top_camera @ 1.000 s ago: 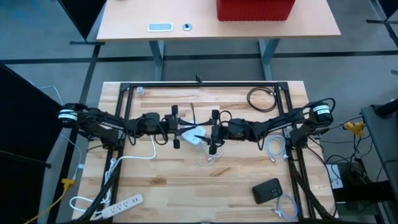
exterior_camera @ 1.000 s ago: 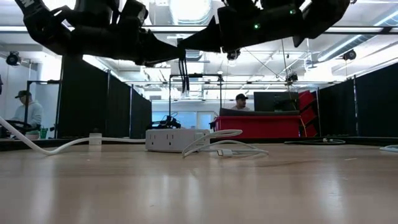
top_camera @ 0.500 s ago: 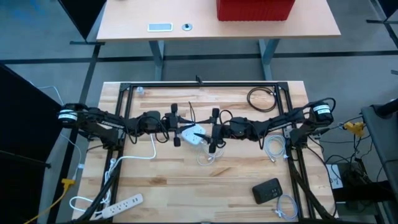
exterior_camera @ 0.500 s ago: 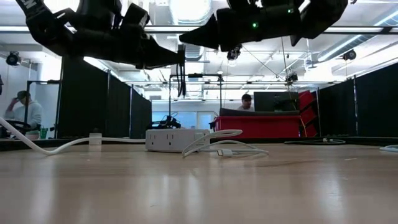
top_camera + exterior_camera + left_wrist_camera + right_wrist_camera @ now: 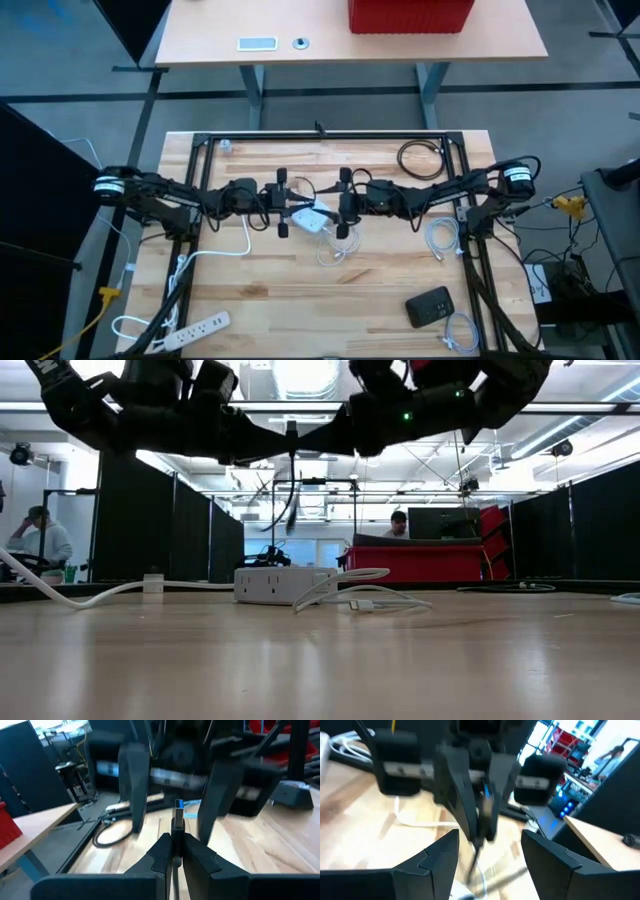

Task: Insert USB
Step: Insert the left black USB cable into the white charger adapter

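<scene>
USB plug [image 5: 178,815] sits pinched in the left pincer [image 5: 173,851], clenched on it, metal tip poking forward, black cable [image 5: 291,490] hanging off it. Held in the air above mid-worktop, not in any port.

Right pincer [image 5: 487,855] faces it head-on, jaws parted about halfway, gripping nothing I can see. In the high view the two pincers are nose to nose just over the white power block [image 5: 311,219], left one [image 5: 285,203] and right one [image 5: 343,204] nearly touching.

Risks, my read:
- Handoff or regrasp looks likely. If the left lets go before the right clamps, the plug drops onto the worktop [image 5: 300,290] and the cable's weight drags it away.
- Only the short plug body is clamped, so any sideways nudge from the right fingers could twist it and spoil alignment for the port.
- Pincers this close could knock into each other.
- Dangling cable may snag on the white cable [image 5: 365,600] lying beside the power block [image 5: 283,584], or on a wrist.
- Port orientation not visible from here; a flipped plug would jam, not seat.
- Power block sits loose on the worktop; a push could slide it rather than seat the plug.
</scene>
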